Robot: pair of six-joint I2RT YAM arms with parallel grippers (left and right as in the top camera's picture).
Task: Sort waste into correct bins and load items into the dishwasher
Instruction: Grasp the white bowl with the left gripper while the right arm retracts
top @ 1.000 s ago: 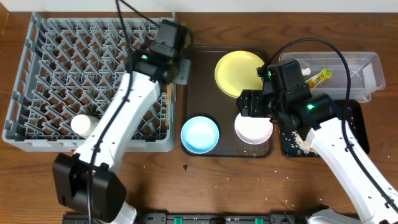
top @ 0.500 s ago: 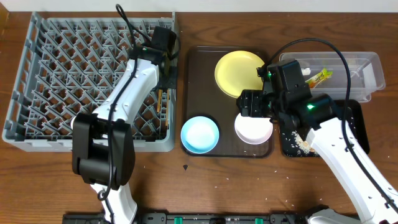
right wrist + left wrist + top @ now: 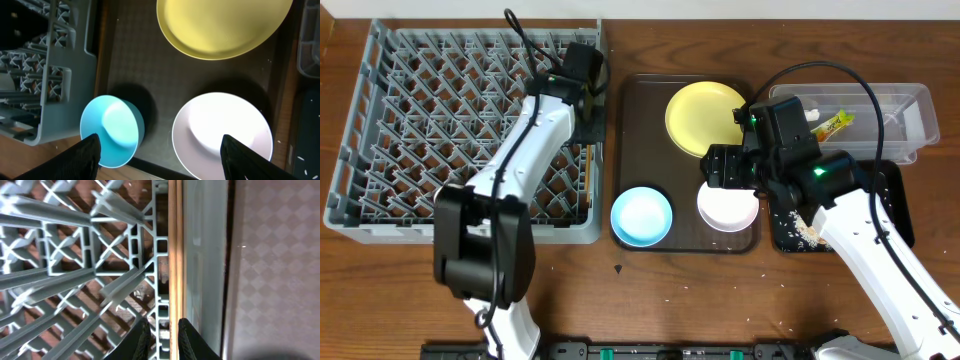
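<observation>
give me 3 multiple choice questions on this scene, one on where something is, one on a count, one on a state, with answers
1. Where do the chopsticks lie?
A. along the edge of the dish rack nearest the brown tray
B. across the rack's middle
C. on the brown tray

2. How many bowls sit on the brown tray?
A. one
B. two
C. four

3. The right gripper is
A. shut with nothing in it
B. shut on a chopstick
C. open with nothing in it

Answers
1. A: the left wrist view shows them lying lengthwise against the rack's side wall.
2. B: only the blue bowl and the white bowl are there, beside a plate.
3. C: in the right wrist view its fingers stand wide apart above the tray, gripping nothing.
</observation>
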